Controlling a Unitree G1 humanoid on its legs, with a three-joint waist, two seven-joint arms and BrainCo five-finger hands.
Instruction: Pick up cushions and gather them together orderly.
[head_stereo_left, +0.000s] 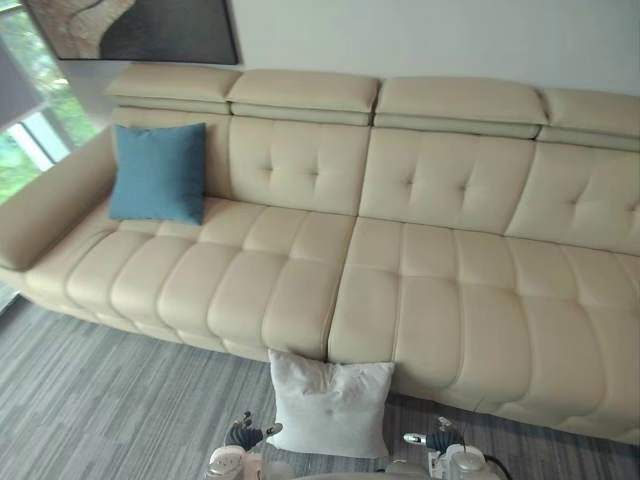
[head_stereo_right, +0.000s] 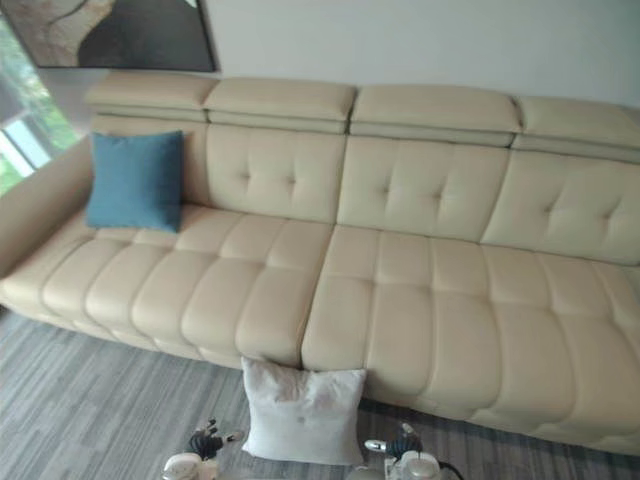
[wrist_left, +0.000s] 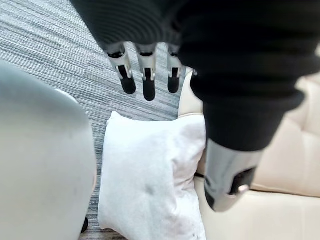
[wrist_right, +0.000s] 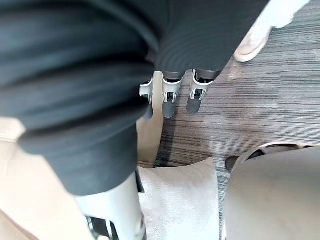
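Both eye views look steeply down from the near side at the cream sofa (head_stereo_left: 420, 300), facing its backrest and the far wall (head_stereo_left: 450, 40), set a little apart sideways. Each wrist view looks down along its own hand, the left hand (wrist_left: 148, 82) and the right hand (wrist_right: 171, 97), from very close. All four share the white cushion (head_stereo_left: 330, 405) on the grey floor (head_stereo_left: 100, 400) against the sofa's front.

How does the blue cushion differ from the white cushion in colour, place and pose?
Colour: the blue cushion is teal, the white cushion white. Place: the blue cushion sits on the sofa seat at its left end; the white cushion stands on the grey floor. Pose: the blue one leans on the backrest, the white one against the sofa's front. Both are square and upright.
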